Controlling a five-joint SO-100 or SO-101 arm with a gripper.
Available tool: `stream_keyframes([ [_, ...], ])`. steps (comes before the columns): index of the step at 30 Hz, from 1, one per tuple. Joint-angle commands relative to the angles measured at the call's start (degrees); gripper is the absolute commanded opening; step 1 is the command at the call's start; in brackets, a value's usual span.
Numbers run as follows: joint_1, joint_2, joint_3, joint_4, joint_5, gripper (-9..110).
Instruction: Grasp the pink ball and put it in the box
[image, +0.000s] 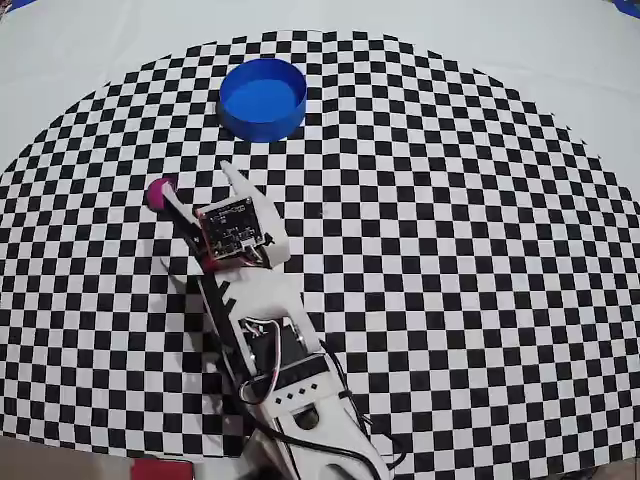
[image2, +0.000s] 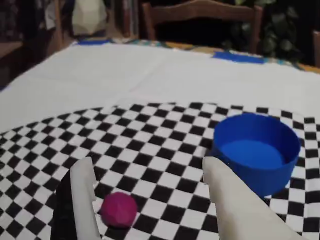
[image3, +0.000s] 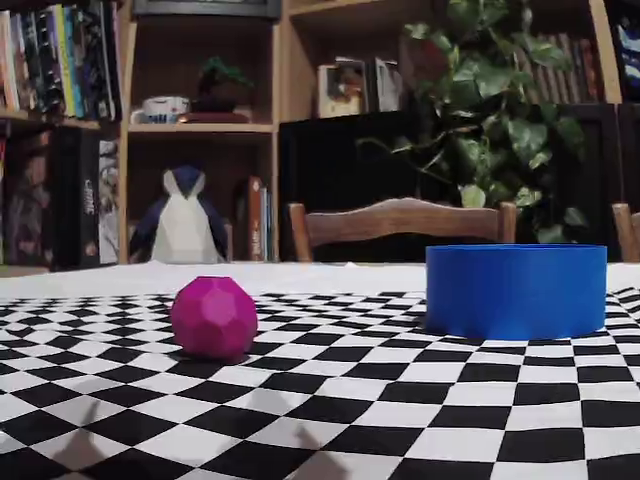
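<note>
None of the task's two steps is done yet: the pink ball (image: 158, 193) lies on the checkered mat (image: 450, 250), not lifted, and the blue round box (image: 262, 98) stands empty, its blue floor bare in the overhead view.

In the overhead view the ball sits at the left of the mat, and the box lies farther off toward the far edge and to the right of the ball, well apart from it. The arm reaches in from the near edge, and the gripper (image: 198, 180) has its jaws spread wide and holds nothing. One white finger (image: 180, 214) hangs well above the ball, not touching it; the other finger (image: 238, 182) points off toward the box.

The wrist view shows it more plainly: the ball (image2: 119, 210) lies on the mat well below the two fingers, seen between them, with the box (image2: 256, 152) beyond on the right. The fixed view shows the faceted ball (image3: 213, 318) resting on the mat and the box (image3: 516, 290) to its right, with no gripper in sight.

What is left, as I judge it, is nearly everything: bringing the fingers down around the ball, closing on it, lifting, carrying it across to the box and letting go over it.
</note>
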Motion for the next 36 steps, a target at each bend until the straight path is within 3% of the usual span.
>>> stream_keyframes([
  [1,-1.85,-0.35,0.44,-0.97,-0.35,25],
  [18,-5.01,-1.76,0.44,-1.58,-0.35,25],
  [36,-5.01,-14.06,-3.52,-4.48,-0.44,24],
])
